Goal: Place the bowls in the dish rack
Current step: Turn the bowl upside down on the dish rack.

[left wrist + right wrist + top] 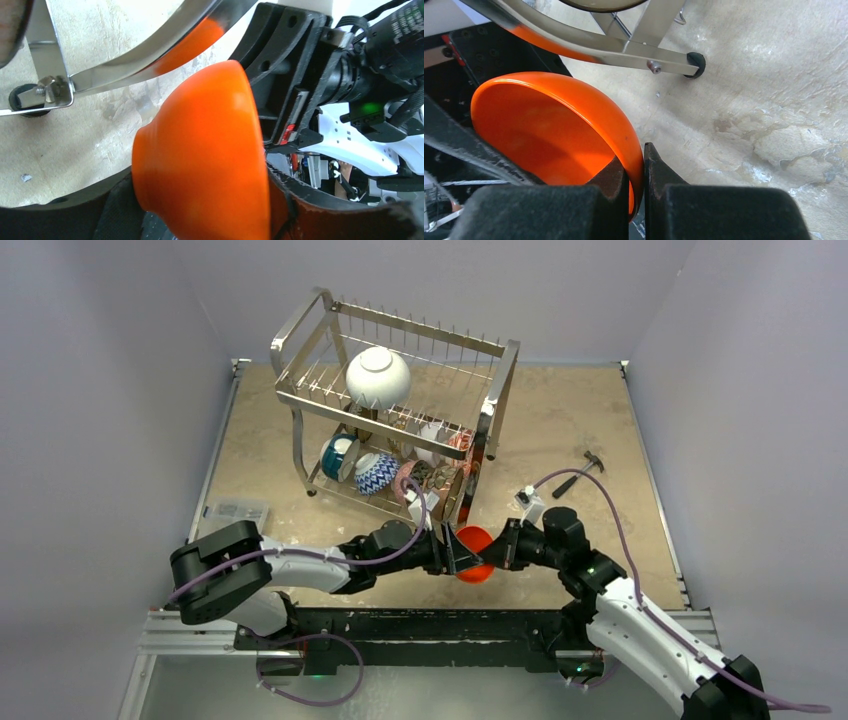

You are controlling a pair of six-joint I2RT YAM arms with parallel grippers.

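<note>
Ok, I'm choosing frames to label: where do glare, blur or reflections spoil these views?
Top external: evenly lit and sharp, only glints on the chrome dish rack. Left wrist: the orange bowl fills the frame and tints the rack's tube orange. Right wrist: the fingers look soft up close.

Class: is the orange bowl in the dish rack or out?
Out. The right hand pinches the orange bowl's rim, in front of the dish rack.

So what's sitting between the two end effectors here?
The orange bowl, seen in the top view. The right end effector pinches its rim, per the right wrist view; the left end effector is at its outer side.
</note>
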